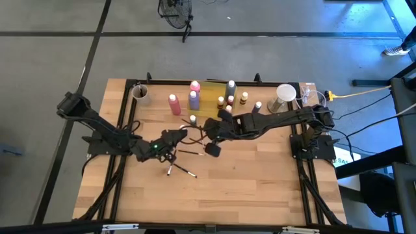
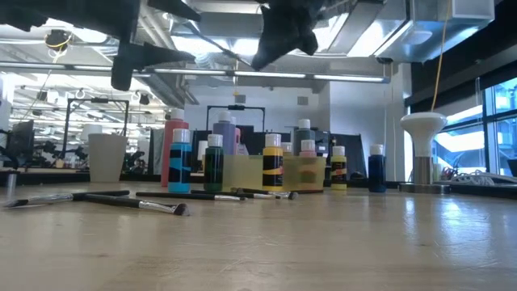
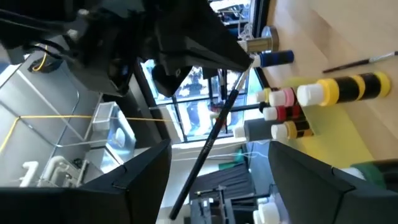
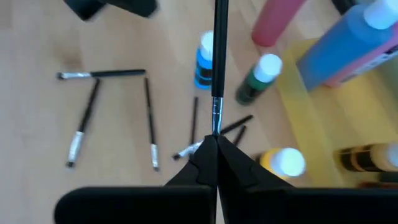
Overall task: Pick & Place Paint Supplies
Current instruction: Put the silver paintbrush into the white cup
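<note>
My right gripper [image 4: 214, 142] hangs above the table's middle [image 1: 211, 128], shut on a thin dark brush [image 4: 219, 56]. My left gripper [image 3: 219, 149] is open just left of it [image 1: 173, 137]. Its fingers stand on either side of the brush's handle [image 3: 208, 140] without touching. More brushes [image 4: 84, 121] lie flat on the wood [image 1: 182, 170]. Tall pink [image 1: 173, 104], purple [image 1: 194, 99] and grey [image 1: 231, 88] bottles stand at the back. Small white-capped bottles [image 1: 229, 101] stand by them. My right gripper pinches the brush between its two fingers, just beyond the silver collar [image 4: 216, 115], at the bristle end. The fingers slant down from the table's right. The brush runs up at a steep angle to them, its handle toward my left gripper, lifted clear of the table.
A translucent yellow tray [image 1: 211, 93] sits among the bottles at the back. A pale cup [image 1: 141, 93] stands at the back left and a white one [image 1: 285, 97] at the back right. Blue [image 4: 204, 59] and green [image 4: 258, 78] small bottles stand below my right gripper.
</note>
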Controlling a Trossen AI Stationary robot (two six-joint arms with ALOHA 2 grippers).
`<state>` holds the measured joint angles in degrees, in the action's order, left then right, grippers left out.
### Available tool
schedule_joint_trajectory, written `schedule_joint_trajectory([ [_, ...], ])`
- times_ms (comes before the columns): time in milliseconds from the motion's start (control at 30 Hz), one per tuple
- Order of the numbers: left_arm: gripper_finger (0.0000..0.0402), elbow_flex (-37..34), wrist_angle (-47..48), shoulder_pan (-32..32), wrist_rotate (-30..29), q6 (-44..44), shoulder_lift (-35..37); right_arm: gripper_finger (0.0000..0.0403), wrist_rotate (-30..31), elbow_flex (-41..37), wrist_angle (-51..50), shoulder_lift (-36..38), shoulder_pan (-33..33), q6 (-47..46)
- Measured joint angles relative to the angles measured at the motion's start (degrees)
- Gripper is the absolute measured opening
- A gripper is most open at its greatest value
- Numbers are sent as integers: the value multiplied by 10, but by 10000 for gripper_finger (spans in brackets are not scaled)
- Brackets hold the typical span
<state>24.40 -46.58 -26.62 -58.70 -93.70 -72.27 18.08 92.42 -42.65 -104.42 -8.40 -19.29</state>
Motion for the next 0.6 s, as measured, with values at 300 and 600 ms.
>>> schedule_joint_trajectory([
  [300,257,0,-45,22,71,-92,1,0,-35,11,23,0,-3,-14],
  [600,239,0,-59,53,109,-128,1,0,-48,11,28,0,-2,-13],
])
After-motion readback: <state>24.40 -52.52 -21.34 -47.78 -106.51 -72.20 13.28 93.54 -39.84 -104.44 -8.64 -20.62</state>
